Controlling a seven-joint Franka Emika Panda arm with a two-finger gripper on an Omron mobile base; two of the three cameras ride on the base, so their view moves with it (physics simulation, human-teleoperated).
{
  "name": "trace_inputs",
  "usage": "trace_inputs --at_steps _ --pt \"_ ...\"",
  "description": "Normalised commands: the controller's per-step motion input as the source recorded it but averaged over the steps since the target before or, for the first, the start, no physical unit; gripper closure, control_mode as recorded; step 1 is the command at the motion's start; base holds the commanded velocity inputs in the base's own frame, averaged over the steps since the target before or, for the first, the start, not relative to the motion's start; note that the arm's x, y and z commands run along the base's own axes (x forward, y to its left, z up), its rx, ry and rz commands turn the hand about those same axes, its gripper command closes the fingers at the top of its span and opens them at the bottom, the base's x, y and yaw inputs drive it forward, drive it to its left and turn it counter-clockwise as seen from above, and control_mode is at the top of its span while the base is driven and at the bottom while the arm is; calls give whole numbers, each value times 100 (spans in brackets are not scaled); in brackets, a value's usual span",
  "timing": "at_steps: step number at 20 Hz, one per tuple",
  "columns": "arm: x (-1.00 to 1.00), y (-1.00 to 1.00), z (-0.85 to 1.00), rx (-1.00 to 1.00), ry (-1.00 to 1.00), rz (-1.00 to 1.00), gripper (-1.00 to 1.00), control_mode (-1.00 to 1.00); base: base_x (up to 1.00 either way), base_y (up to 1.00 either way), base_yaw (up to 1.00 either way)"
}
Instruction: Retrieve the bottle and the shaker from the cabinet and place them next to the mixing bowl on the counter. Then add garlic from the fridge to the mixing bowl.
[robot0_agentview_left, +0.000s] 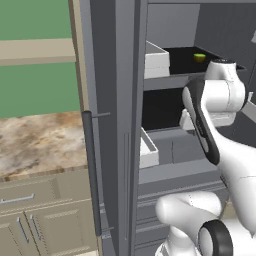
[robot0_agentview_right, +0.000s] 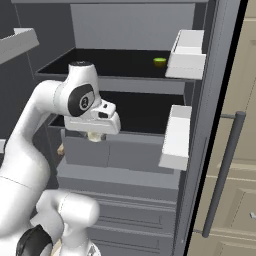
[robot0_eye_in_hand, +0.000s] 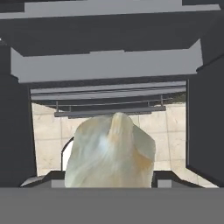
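Note:
The whitish-cream garlic (robot0_eye_in_hand: 109, 148) bulks large in the hand view, held between my gripper's (robot0_eye_in_hand: 109, 180) two dark fingertips (robot0_eye_in_hand: 43, 180). From the right base view the garlic (robot0_agentview_right: 93, 136) peeks out cream-coloured under the white hand, where the gripper (robot0_agentview_right: 95, 134) is shut on it, just in front of the middle shelf of the open dark grey fridge (robot0_agentview_right: 130, 115). The hand points downward, over the fridge's lower drawers (robot0_eye_in_hand: 109, 94) and pale floor tiles. A stretch of marbled counter (robot0_agentview_left: 40, 142) lies left of the fridge door (robot0_agentview_left: 112, 125).
A small yellow-green fruit (robot0_agentview_right: 159, 62) (robot0_agentview_left: 199, 58) sits on the top shelf. White door bins (robot0_agentview_right: 187, 52) (robot0_agentview_right: 176, 137) (robot0_agentview_left: 156, 62) jut out beside the shelves. The door's long bar handle (robot0_agentview_left: 91, 170) (robot0_agentview_right: 225, 170) stands near beige base cabinets (robot0_agentview_left: 35, 220).

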Motion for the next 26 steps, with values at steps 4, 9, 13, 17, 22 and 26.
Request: trace_inputs --at_steps 4,9,13,17,22,26 --pt "-64 2 41 0 0 0 100 -100 0 0 0" --pt "-45 36 14 0 1 0 100 -100 0 0 0" --pt "-30 44 0 0 4 0 100 -100 0 0 0" --pt "-27 33 0 0 3 0 100 -100 0 0 0" --pt "-7 8 0 0 1 0 100 -100 0 0 0" --pt "0 0 0 0 0 0 100 -100 0 0 0"
